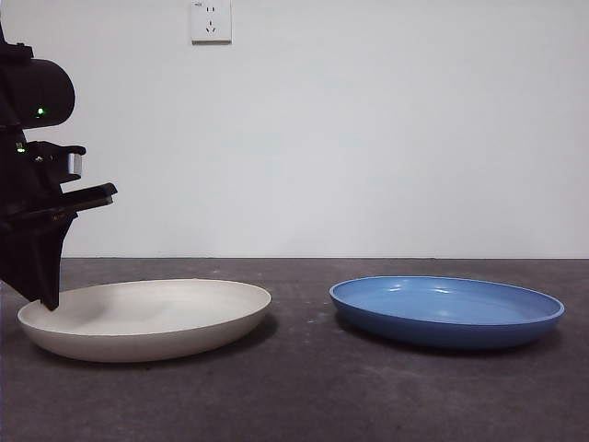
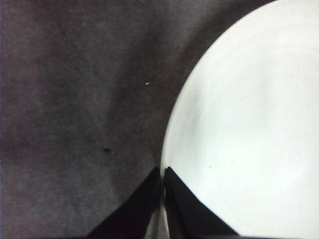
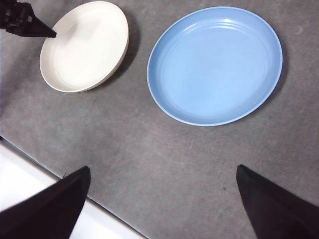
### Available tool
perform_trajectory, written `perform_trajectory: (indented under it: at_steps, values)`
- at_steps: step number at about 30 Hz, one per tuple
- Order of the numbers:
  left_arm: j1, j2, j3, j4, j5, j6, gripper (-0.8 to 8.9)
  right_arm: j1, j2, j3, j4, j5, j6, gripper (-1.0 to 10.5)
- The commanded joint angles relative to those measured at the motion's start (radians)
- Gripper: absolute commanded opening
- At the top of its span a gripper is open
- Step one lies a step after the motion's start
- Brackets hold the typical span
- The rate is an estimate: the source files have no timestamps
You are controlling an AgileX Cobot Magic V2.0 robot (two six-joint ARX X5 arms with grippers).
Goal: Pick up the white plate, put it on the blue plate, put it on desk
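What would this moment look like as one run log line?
left gripper: shut on white plate rim | right gripper: open, waiting above desk | blue plate: empty, apart from white plate

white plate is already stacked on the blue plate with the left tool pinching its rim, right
Not quite. The white plate is not stacked: it rests on the desk beside the blue plate, with a gap between them, as the front view shows. The rest holds: the left tool is closed on its rim in the left wrist view.
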Motion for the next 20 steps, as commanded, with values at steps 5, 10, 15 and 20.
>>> perform_trajectory:
  at_steps: [5, 10, 15, 20]
  values:
    - [-0.001, -0.106, 0.057, 0.003, 0.039, -0.028, 0.08, 0.003, 0.005, 0.018, 0.013, -0.002, 0.010, 4.7]
    - [-0.030, -0.164, 0.124, -0.039, 0.066, -0.056, 0.08, 0.003, 0.005, 0.018, 0.013, -0.002, 0.010, 4.7]
    - [-0.113, -0.170, 0.196, -0.036, 0.066, -0.083, 0.08, 0.003, 0.005, 0.018, 0.017, -0.002, 0.015, 4.7]
    - [-0.215, -0.123, 0.254, 0.016, 0.065, -0.133, 0.09, 0.003, 0.005, 0.018, 0.021, -0.002, 0.028, 4.7]
